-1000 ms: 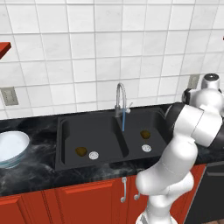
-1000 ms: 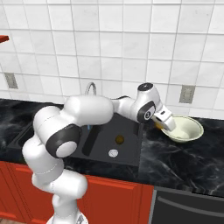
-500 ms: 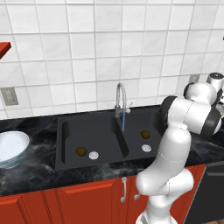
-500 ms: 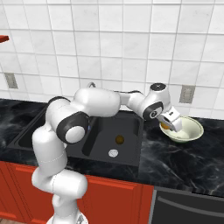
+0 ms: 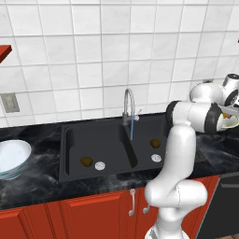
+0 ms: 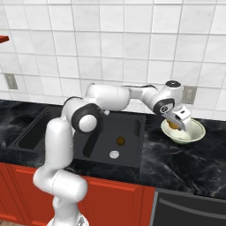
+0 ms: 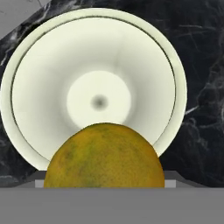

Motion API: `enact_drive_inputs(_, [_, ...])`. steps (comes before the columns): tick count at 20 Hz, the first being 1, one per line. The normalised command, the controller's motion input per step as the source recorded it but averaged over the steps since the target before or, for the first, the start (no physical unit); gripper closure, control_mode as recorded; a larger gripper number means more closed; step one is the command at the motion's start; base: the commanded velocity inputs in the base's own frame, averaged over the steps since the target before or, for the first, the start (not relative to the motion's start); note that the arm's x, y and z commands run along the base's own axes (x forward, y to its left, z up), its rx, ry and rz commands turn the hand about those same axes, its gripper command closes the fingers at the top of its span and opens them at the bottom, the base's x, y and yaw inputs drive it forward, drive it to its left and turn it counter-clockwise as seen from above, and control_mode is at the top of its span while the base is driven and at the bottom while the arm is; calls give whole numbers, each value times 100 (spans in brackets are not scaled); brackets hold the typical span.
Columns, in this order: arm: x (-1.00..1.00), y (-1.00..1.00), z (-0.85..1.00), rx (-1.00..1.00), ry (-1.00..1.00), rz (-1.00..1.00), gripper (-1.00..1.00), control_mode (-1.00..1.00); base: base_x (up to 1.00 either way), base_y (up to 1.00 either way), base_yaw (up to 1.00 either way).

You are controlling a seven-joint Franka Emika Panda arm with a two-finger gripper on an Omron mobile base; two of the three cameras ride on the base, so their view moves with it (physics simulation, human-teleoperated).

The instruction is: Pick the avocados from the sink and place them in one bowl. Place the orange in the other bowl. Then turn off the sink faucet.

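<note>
White arm (image 6: 110,97) rising from its base, elbow bent, forearm extended horizontally toward the robot's right. Wrist turned downward, so that the gripper (image 6: 176,124) points down above the counter's right-hand part. Jaws closed on the orange (image 7: 104,156), held between the fingers; fingertips hidden behind the fruit in the hand view.

Two avocados (image 5: 86,161) (image 5: 154,143), one orange (image 7: 104,156) (seemingly two bowls (image 5: 12,158) (image 6: 183,131))

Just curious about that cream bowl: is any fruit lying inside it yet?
No, the cream bowl is bare inside; the orange hangs above it in the pincer.
</note>
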Motion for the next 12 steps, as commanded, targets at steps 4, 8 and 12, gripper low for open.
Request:
enact_drive_inputs(4, [10, -11, -42, 1, 3, 0, 100, -100, 0, 0, 0])
enact_drive_inputs(8, [9, 0, -51, 0, 1, 0, 100, -100, 0, 0, 0])
enact_drive_inputs(12, [7, 0, -53, 0, 0, 0, 100, -100, 0, 0, 0])
